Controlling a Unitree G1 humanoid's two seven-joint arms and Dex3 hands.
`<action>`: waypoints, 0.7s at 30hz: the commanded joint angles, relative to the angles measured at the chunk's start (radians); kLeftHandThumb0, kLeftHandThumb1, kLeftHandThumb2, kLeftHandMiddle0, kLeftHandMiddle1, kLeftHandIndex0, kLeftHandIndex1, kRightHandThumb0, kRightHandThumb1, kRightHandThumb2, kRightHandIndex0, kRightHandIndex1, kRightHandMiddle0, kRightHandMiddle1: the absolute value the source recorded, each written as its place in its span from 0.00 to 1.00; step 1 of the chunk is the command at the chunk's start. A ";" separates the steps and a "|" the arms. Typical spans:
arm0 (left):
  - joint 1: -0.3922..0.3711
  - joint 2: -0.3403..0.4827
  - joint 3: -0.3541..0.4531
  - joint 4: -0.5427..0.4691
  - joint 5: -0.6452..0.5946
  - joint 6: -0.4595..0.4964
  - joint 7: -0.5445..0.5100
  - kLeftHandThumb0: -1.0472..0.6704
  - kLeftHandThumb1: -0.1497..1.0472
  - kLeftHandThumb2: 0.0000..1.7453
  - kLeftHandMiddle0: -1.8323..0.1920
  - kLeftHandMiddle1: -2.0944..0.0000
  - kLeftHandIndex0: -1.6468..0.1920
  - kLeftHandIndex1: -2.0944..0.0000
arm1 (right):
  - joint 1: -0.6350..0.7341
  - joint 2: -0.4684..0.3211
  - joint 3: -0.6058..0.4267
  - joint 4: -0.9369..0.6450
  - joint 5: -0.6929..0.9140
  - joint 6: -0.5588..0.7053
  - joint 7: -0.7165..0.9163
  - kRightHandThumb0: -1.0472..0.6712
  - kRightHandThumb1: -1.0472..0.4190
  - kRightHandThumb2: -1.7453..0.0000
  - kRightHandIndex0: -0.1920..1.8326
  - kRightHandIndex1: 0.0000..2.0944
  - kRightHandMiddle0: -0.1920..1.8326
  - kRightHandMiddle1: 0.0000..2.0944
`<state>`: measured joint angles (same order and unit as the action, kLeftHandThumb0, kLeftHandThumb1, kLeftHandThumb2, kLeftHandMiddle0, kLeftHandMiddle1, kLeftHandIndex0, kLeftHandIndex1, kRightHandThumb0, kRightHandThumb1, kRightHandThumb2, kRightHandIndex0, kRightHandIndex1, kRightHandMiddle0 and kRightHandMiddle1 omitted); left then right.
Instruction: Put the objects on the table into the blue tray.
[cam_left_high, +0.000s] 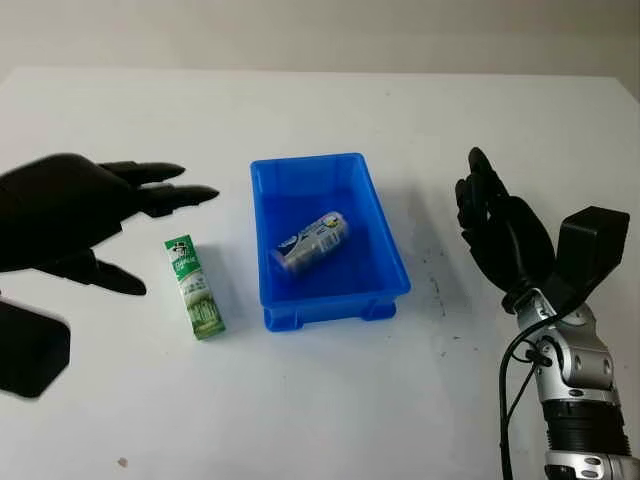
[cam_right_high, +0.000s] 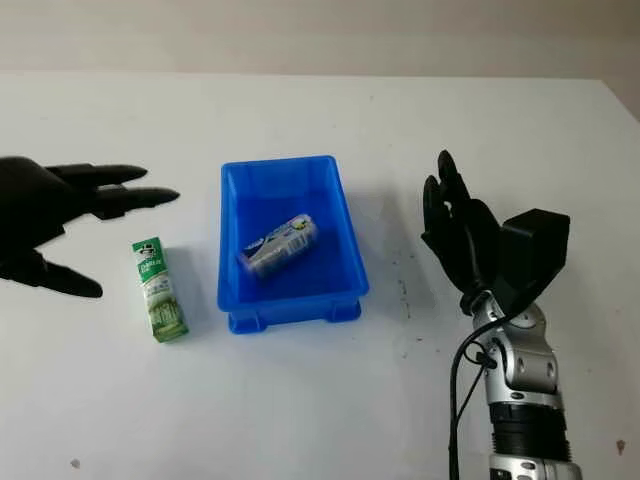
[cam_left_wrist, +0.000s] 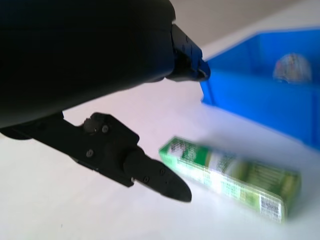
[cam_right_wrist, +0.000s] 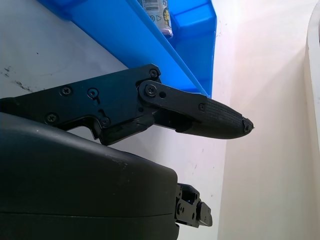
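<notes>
A blue tray sits mid-table with a silver can lying inside it. A green and white carton lies flat on the table just left of the tray. My left hand hovers open to the left of the carton, its fingers pointing toward the tray and its thumb near the carton. My right hand stands open to the right of the tray, holding nothing. The tray's wall and the can appear in the right wrist view.
The white table stretches around the tray. Dark scuff marks lie between the tray and my right hand. A small speck sits near the front left.
</notes>
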<state>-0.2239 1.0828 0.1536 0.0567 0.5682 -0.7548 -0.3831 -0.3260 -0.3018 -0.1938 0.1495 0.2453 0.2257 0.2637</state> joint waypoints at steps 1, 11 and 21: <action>-0.024 0.018 -0.034 0.039 0.059 -0.047 0.052 0.34 0.81 0.03 0.84 0.98 0.80 0.99 | -0.010 -0.009 -0.008 -0.025 0.001 0.005 0.000 0.18 0.00 0.61 0.00 0.00 0.00 0.00; -0.136 -0.049 -0.205 0.265 0.313 -0.281 0.406 0.39 0.82 0.04 0.76 0.95 0.74 0.96 | -0.007 -0.018 -0.023 -0.033 0.010 0.015 0.011 0.18 0.00 0.61 0.00 0.00 0.00 0.00; -0.308 -0.075 -0.458 0.378 0.721 -0.289 0.919 0.59 1.00 0.07 0.66 0.78 0.63 0.87 | 0.002 -0.015 -0.034 -0.044 0.015 0.027 0.017 0.18 0.00 0.61 0.00 0.00 0.00 0.00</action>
<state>-0.5212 1.0420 -0.2476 0.4164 1.2635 -1.0498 0.5008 -0.3249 -0.3097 -0.2176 0.1300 0.2530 0.2475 0.2822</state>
